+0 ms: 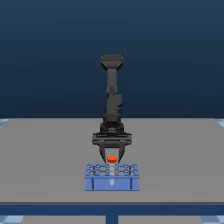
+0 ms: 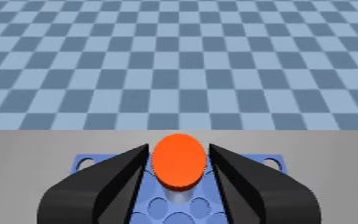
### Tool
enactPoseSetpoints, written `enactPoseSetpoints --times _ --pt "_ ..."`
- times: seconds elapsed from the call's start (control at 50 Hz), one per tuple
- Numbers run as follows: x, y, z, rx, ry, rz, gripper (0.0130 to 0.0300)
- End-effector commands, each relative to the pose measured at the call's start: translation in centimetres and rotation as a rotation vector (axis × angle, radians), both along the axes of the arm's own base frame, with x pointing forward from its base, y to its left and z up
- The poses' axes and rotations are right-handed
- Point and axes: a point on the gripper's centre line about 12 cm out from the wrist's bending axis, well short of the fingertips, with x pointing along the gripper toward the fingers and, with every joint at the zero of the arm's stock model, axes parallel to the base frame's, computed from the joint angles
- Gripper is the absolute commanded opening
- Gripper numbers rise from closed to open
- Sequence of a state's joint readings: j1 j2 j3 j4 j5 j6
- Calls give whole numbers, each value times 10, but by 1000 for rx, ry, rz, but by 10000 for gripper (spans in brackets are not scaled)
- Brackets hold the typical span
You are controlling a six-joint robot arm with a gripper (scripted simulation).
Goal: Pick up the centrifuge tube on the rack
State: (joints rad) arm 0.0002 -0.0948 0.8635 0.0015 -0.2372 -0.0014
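The blue rack [image 1: 97, 174] stands near the front edge of the grey table, in the middle of the exterior view. The centrifuge tube [image 1: 111, 159] shows its orange-red cap just above the rack's top, and a whitish tip is faintly visible in the rack's open front. My gripper [image 1: 112, 161] points straight down over the rack, its dark fingers open on both sides of the cap. In the wrist view the cap of the centrifuge tube [image 2: 179, 160] lies in the gap in the gripper [image 2: 179, 172], with the rack's holes [image 2: 177, 210] below.
The grey table [image 1: 40, 160] spreads wide on both sides of the rack. Its front edge lies just below the rack in the exterior view. Beyond the table's far edge the wrist view shows a blue checkered floor [image 2: 179, 60].
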Motion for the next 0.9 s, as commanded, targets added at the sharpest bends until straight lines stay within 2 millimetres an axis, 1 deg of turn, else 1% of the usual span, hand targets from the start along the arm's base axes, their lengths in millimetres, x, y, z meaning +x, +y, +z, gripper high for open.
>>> enactPoseSetpoints --times 0.02,0.56,0.76,0.82,0.86,0.88,0.9 --pt "0 0 1 0 -8 0 130" --pt "0 0 1 0 -5 0 130" --pt "0 0 9 0 -5 0 130" --pt "0 0 16 0 -5 0 130" --pt "0 0 16 0 -5 0 130" --pt "0 0 20 0 -5 0 130" --pt "0 0 20 0 -5 0 130"
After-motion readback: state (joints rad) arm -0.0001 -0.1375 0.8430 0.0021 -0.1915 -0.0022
